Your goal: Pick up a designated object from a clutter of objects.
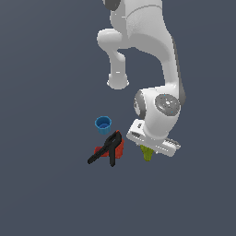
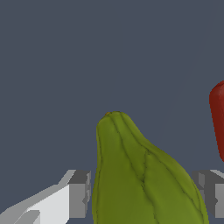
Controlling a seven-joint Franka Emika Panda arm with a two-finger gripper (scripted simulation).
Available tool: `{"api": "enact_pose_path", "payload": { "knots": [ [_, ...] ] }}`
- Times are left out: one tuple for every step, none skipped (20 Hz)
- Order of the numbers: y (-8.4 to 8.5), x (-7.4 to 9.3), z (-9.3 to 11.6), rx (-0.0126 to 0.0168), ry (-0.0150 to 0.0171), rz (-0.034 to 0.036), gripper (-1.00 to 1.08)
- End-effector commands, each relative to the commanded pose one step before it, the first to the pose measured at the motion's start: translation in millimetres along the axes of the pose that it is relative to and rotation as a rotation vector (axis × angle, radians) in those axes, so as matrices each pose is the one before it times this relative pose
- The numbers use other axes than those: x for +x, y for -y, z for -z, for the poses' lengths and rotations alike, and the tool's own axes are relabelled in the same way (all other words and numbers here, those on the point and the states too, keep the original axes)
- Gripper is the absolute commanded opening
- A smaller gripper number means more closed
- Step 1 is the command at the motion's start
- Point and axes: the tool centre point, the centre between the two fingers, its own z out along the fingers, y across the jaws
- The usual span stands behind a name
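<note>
blue cup [image 1: 103,124] (contents unclear) sits apart from the pear-like object [image 2: 144,179]

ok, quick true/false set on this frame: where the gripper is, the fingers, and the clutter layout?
1. The gripper straddles the yellow-green lumpy object, one finger on each side. True.
2. The blue cup lies tipped on its side. False: it stands upright, open end up.
3. The black clamp-like tool lies across the flat red block. True.
4. The gripper is over the blue cup. False: it is at the lumpy object, to the exterior view's right of the clutter.
5. The fingers visibly press the object. False: small gaps show; contact cannot be confirmed.
</note>
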Motion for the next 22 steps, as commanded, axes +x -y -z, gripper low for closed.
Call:
{"api": "enact_pose_path", "payload": {
  "knots": [
    [-21.05,-1.41,14.94,0.00196,-0.00278,-0.00125,-1.0],
    [-8.84,-0.94,5.71,0.0,0.0,0.0,-1.0],
    [-8.92,-0.95,5.76,0.0,0.0,0.0,-1.0],
    [-8.98,-0.95,5.81,0.0,0.0,0.0,-1.0],
    [-9.04,-0.95,5.86,0.0,0.0,0.0,-1.0],
    [-9.09,-0.96,5.91,0.0,0.0,0.0,-1.0],
    [-9.36,-0.84,6.03,0.00059,0.00024,-0.00027,-1.0],
    [-9.21,-0.96,6.01,0.0,0.0,0.0,-1.0],
    [-9.27,-0.97,6.06,0.0,0.0,0.0,-1.0],
    [-9.5,-0.89,6.18,0.00063,0.00026,-0.00014,-1.0],
    [-9.4,-0.98,6.18,0.0,0.0,0.0,-1.0],
    [-9.48,-0.98,6.25,0.0,0.0,0.0,-1.0],
    [-9.7,-0.92,6.37,0.00064,0.00026,-0.00006,-1.0],
    [-9.66,-0.99,6.4,0.0,0.0,0.0,-1.0],
    [-9.9,-0.94,6.53,0.00064,0.00025,-0.00003,-1.0],
    [-9.88,-0.99,6.59,0.0,0.0,0.0,-1.0],
    [-10.15,-0.95,6.73,0.00065,0.00025,0.0,-1.0],
    [-10.31,-0.96,6.86,0.00065,0.00024,0.00001,-1.0],
    [-10.36,-1.01,6.97,0.0,0.0,0.0,-1.0],
    [-10.68,-0.97,7.14,0.00065,0.00022,0.00004,-1.0],
    [-10.59,-0.99,7.16,0.0,0.0,0.0,-1.0],
    [-10.69,-0.93,7.17,0.00066,0.00021,0.00005,-1.0]
  ]
}}
